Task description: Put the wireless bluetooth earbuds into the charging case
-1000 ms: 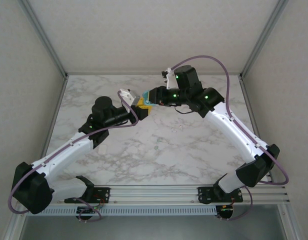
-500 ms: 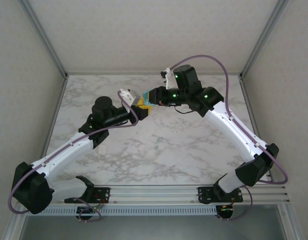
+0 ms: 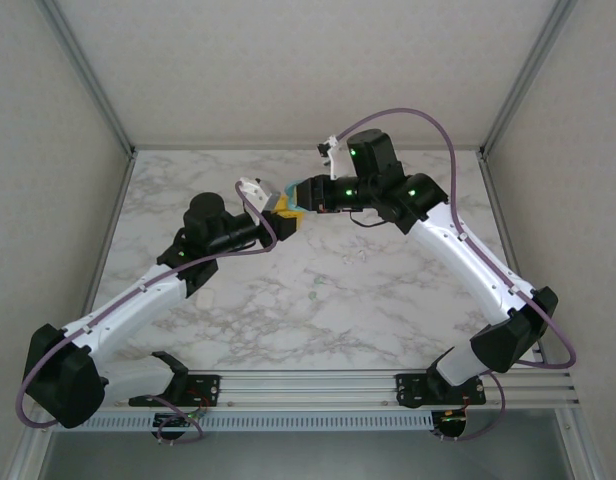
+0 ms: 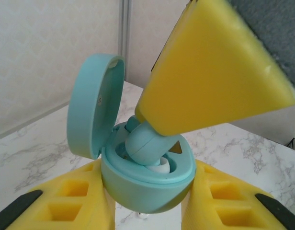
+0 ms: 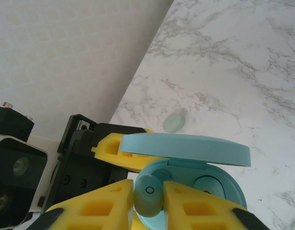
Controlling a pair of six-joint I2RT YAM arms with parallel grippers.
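Right gripper (image 5: 148, 188) pinches a smooth teal bud (image 4: 145, 143), its tip entering a socket of the glossy, rounded case (image 5: 224, 184). The case, lid hinged open, sits clamped between the left gripper's (image 4: 147, 206) yellow foam pads (image 4: 66, 211). The bud looks not yet seated. A second bud (image 5: 174, 122) sits in the other socket.

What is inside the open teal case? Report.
In the case, a teal earbud, pinched by right fingers, sits partly in one socket; the other socket already holds a teal bud. Under the bud is covered.
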